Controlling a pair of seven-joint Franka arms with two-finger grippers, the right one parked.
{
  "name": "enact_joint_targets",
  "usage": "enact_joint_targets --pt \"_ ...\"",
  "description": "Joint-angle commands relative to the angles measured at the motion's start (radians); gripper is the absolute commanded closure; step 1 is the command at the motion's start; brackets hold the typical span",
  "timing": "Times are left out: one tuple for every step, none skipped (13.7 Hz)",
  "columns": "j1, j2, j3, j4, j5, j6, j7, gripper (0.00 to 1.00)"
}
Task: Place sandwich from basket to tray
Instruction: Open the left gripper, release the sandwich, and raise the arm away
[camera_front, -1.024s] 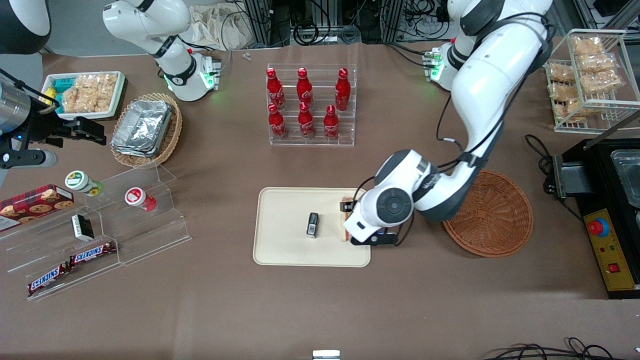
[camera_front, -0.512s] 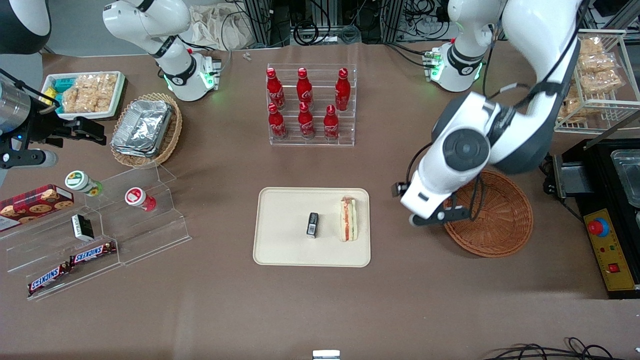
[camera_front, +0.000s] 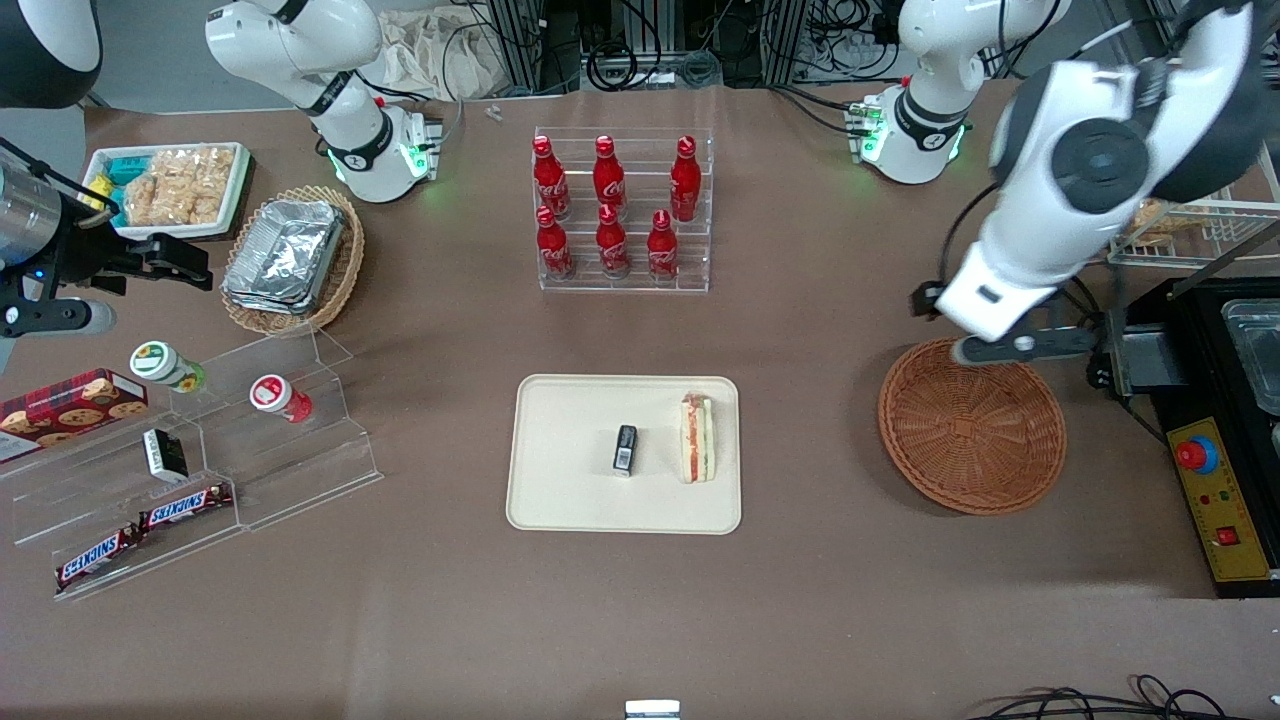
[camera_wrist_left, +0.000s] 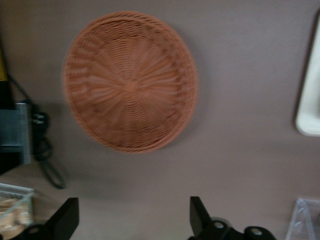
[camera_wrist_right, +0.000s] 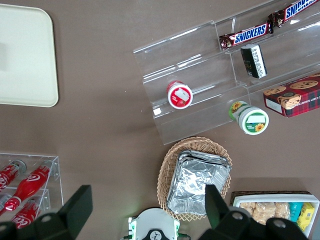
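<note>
The sandwich (camera_front: 697, 451) lies on the cream tray (camera_front: 560, 395), near the tray's edge toward the basket. The round reddish-brown basket (camera_front: 972, 428) holds nothing; it also shows in the left wrist view (camera_wrist_left: 130, 82). My left gripper (camera_front: 1022, 346) hangs open and empty, raised above the basket's rim that is farther from the front camera. In the left wrist view the gripper (camera_wrist_left: 132, 217) has its two dark fingers wide apart over bare table, with a corner of the tray (camera_wrist_left: 307, 100) showing.
A small black object (camera_front: 625, 449) lies on the tray beside the sandwich. A rack of red bottles (camera_front: 620, 210) stands farther back. A black machine with a red button (camera_front: 1197, 455) and a wire snack rack (camera_front: 1180, 150) flank the basket.
My gripper let go of the sandwich on the tray, rose and swung away over the basket toward the working arm's end. The sandwich stays on the tray.
</note>
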Motion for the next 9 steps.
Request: enact_joint_targets --pt "0.118 -0.006 -0.01 0.08 -0.027 -0.101 0.228 0.0" --pt "0.148 0.006 -0.01 0.11 -0.028 -0.123 0.285 0.0" --pt "0.169 0.02 -0.01 0.135 -0.028 -0.129 0.309 0.0" --pt "0.182 0.035 -0.01 0.155 -0.028 -0.134 0.312 0.0" --pt "0.199 0.047 -0.01 0.177 -0.028 -0.135 0.31 0.0" --pt "0.206 0.07 -0.01 0.213 -0.027 -0.135 0.309 0.0" --pt "0.206 0.111 -0.01 0.268 -0.024 -0.152 0.309 0.0" --pt "0.204 0.157 -0.011 0.333 -0.012 -0.178 0.304 0.0" --pt "0.203 0.197 -0.011 0.388 -0.01 -0.206 0.297 0.0"
